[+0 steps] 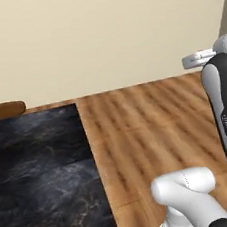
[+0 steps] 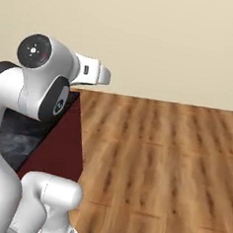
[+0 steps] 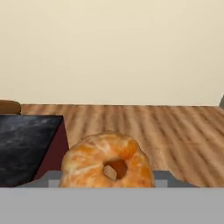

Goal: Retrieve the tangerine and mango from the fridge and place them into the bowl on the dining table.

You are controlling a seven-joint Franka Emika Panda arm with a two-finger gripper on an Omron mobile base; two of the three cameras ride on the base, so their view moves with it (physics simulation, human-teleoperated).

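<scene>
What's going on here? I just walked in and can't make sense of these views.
The hand view shows an orange tangerine close up at the gripper, apparently held, though the fingertips are hidden behind it. The white arm is raised beside a corner of the black marbled dining table, with wooden floor and a plain beige wall ahead. So the fruit seems to be in transit, not yet set down.

A wooden plank floor [image 1: 152, 126] in warm brown fills the middle and right of the left base view, running up to a plain cream wall [image 1: 101, 36] across the top of the frame. At the left edge, just below the wall line, a brown rounded wooden piece [image 1: 3, 110] pokes in; what it belongs to cannot be told.
</scene>
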